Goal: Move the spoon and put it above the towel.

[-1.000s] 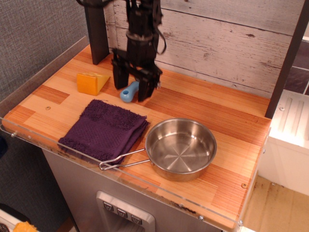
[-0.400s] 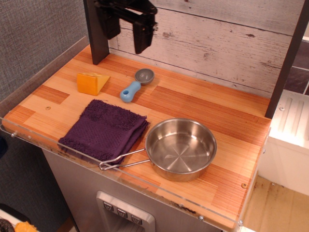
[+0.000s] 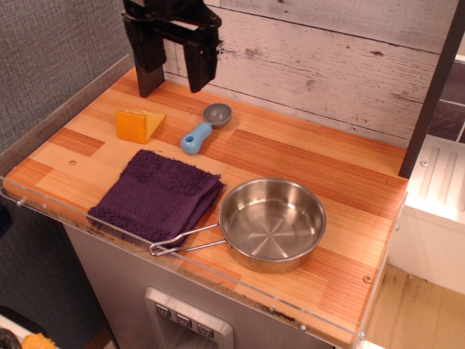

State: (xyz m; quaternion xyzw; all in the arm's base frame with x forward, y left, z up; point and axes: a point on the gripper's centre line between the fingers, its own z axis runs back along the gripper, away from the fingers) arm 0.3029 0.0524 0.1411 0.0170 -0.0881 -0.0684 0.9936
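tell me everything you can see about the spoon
The spoon is a small toy with a chunky light-blue handle, plastic by its look, and a round grey bowl. It lies flat on the wooden counter, handle toward the purple towel, bowl toward the back wall. Nothing else touches it; the open gripper hangs above.

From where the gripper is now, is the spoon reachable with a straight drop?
Probably yes. The gripper hangs open, up and slightly left of the spoon, which lies bare on the counter with nothing over it.

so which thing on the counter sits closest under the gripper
The spoon: its grey bowl lies just below the open gripper; the yellow wedge, towel and pan lie farther off.
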